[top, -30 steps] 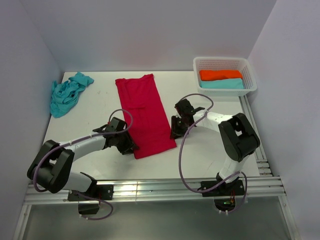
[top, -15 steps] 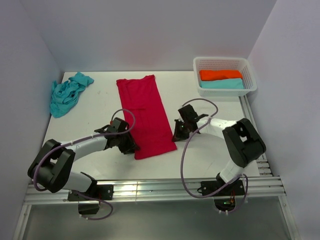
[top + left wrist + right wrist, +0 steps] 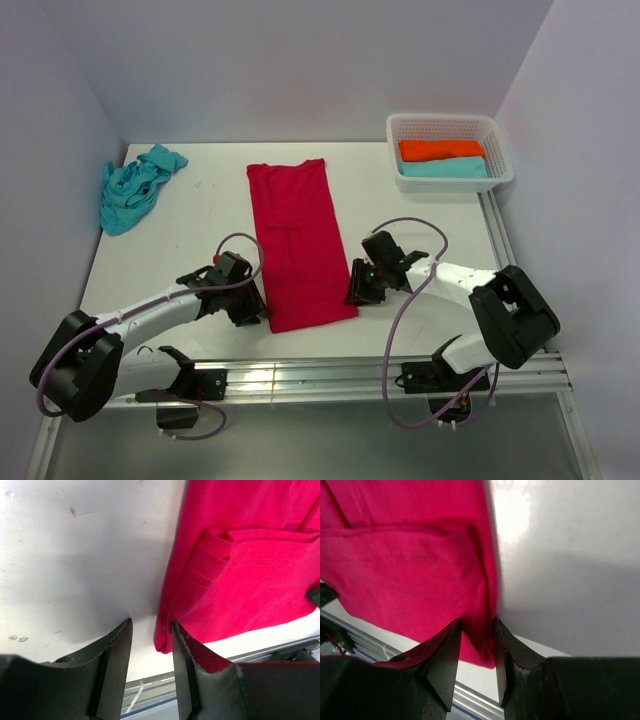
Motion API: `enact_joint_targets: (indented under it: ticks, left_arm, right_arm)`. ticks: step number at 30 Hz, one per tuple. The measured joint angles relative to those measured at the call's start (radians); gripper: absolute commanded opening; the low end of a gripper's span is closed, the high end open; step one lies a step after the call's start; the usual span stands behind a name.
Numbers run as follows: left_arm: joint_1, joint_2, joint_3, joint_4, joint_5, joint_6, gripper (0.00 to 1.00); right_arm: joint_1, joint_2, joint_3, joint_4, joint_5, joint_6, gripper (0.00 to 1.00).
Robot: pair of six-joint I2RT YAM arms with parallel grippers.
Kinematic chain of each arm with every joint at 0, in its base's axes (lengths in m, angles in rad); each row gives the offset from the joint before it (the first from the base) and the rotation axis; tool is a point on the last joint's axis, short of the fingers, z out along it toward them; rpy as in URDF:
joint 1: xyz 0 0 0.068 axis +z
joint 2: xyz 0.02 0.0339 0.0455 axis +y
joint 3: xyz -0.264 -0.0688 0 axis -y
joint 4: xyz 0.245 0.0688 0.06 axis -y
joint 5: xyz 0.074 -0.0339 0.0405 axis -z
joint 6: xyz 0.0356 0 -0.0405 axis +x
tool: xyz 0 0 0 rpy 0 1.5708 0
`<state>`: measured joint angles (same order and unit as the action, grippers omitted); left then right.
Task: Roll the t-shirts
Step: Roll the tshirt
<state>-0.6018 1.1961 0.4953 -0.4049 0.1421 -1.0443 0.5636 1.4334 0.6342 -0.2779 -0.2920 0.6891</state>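
A crimson-red t-shirt lies folded into a long strip down the middle of the table, its near end close to the front edge. My left gripper is at the strip's near left corner. In the left wrist view its jaws stand narrowly apart with the shirt's edge against the right finger. My right gripper is at the near right corner. In the right wrist view its jaws are opening at the shirt's edge. A crumpled turquoise t-shirt lies at the far left.
A white perforated basket at the far right holds a rolled orange t-shirt and a rolled turquoise one. The table's front edge and metal rail run just below the shirt's near end. Walls close the left, back and right.
Both grippers have moved toward the front edge, and the red t-shirt has slid nearer with them, and also to the right.
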Motion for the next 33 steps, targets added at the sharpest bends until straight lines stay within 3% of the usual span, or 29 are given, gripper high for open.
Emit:
enact_joint_targets:
  ticks: [13,25,30,33]
  left_arm:
    - [-0.027,-0.017,-0.05,0.101,0.027,-0.01,0.42]
    - [-0.077,0.026,-0.058,0.187,0.046,-0.06,0.39]
    - [-0.079,0.024,-0.064,0.188,0.045,-0.076,0.35]
    - [-0.079,0.019,-0.073,0.19,0.044,-0.08,0.26]
  right_arm:
    - [0.015,-0.085,-0.066,-0.029,0.013,0.016,0.39]
    - [0.015,-0.048,-0.056,-0.014,-0.014,0.016,0.3]
    - [0.014,-0.037,-0.055,-0.006,-0.022,0.015,0.22]
    - [0.015,-0.026,-0.05,-0.005,-0.024,0.006,0.09]
